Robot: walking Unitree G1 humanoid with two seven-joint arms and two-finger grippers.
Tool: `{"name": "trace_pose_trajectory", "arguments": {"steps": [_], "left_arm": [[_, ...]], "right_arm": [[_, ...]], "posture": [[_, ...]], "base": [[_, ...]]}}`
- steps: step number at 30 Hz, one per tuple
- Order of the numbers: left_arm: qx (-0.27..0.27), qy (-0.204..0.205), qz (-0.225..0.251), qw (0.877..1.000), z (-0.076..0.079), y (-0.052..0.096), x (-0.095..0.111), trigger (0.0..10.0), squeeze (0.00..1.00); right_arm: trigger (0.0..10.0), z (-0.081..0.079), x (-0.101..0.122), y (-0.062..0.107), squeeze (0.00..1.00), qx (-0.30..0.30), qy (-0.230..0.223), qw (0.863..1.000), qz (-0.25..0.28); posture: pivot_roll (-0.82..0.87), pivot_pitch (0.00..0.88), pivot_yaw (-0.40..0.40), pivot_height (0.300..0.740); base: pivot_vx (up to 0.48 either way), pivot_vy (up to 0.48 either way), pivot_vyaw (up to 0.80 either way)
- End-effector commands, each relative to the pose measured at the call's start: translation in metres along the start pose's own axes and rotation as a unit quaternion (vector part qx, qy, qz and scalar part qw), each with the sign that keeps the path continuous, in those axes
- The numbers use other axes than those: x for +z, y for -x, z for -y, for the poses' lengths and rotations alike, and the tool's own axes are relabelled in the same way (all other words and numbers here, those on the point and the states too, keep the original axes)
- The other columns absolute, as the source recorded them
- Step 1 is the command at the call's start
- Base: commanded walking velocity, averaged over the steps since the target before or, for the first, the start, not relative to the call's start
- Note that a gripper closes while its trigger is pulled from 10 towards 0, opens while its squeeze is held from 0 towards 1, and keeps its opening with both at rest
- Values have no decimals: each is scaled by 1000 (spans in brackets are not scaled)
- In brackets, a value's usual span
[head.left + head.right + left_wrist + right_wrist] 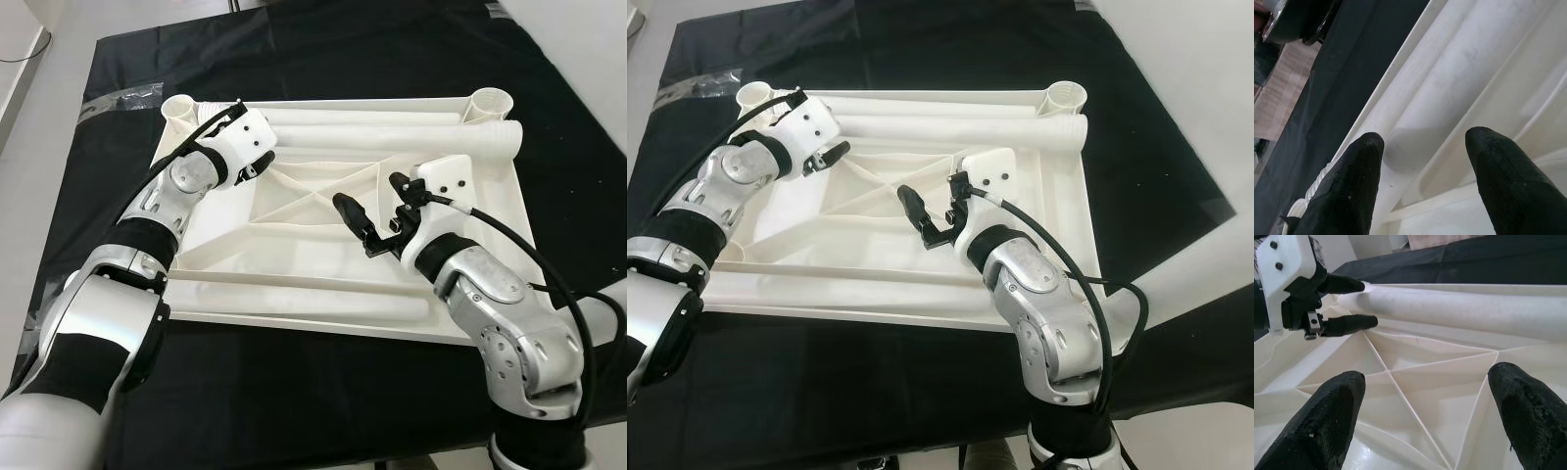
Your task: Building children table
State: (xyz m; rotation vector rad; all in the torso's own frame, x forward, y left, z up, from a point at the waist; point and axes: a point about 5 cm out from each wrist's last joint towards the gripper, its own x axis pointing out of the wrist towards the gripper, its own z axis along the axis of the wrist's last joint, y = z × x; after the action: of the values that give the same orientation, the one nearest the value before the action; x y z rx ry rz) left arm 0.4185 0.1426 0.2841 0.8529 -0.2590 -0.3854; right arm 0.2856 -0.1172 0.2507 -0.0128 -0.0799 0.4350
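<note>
The white table top [294, 250] is laid underside up on the black cloth [294, 411]. The left gripper [257, 168], jaws spread, is poised around a loose table leg [382, 139]; the right gripper [358, 227] is held released over the ribs. The leg should be clasped squarely before lifting.

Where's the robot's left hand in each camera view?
Left eye: left hand upper left, over the upturned white ribbed plastic tabletop.
Right eye: upper left again.
Left wrist: foreground, open.
Right wrist: beyond the ribs.
Shared landmark: long white plastic leg tube at its fingertips.
</note>
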Motion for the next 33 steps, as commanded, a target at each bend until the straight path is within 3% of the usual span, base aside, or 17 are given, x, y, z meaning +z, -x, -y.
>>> {"name": "trace_pose_trajectory", "arguments": {"steps": [1, 10, 18, 21, 22, 25, 27, 31, 33], "left_arm": [[8, -1, -6, 1000, -1, 1, -4, 10000, 0], [37, -8, 4, 999, -17, 1, 4, 10000, 0], [36, 15, 22, 999, -17, 1, 8, 10000, 0], [23, 136, 87, 987, -12, -2, 22, 10000, 0], [23, 136, 87, 987, -12, -2, 22, 10000, 0], [2, 227, 153, 962, 4, 4, 35, 10000, 0], [0, 253, 169, 953, 12, 14, 38, 10000, 0], [4, 262, 173, 950, 16, 19, 38, 10000, 0], [24, 287, 169, 943, 26, 34, 33, 10000, 0]], "right_arm": [[10000, -4, -1, 4, 0, 6, -6, 1000, -2], [10000, -7, 0, 2, 0, 12, -7, 1000, -3], [10000, -9, -1, 1, 0, 15, -7, 1000, -4], [10000, -8, -1, -3, 0, 15, -6, 1000, -1], [10000, -8, -1, -3, 0, 15, -6, 1000, -1], [10000, -9, -2, -5, 0, 24, -3, 1000, 8], [10000, -8, -2, -7, 0, 27, -2, 1000, 11], [10000, -8, -3, -8, 0, 27, 0, 1000, 12], [10000, -6, -8, -10, 0, 27, 2, 1000, 13]], "posture": [[-141, 347, 73, 740], [-143, 337, 70, 740], [-141, 321, 72, 740], [-133, 293, 73, 740], [-133, 293, 73, 740], [-117, 258, 73, 740], [-107, 238, 72, 740], [-95, 210, 71, 740], [-76, 165, 70, 740]], "base": [[0, 0, 0], [0, 0, 0], [0, 0, 0], [0, 0, 0], [0, 0, 0], [0, 0, 0], [0, 0, 0], [0, 0, 0], [0, 0, 0]]}}
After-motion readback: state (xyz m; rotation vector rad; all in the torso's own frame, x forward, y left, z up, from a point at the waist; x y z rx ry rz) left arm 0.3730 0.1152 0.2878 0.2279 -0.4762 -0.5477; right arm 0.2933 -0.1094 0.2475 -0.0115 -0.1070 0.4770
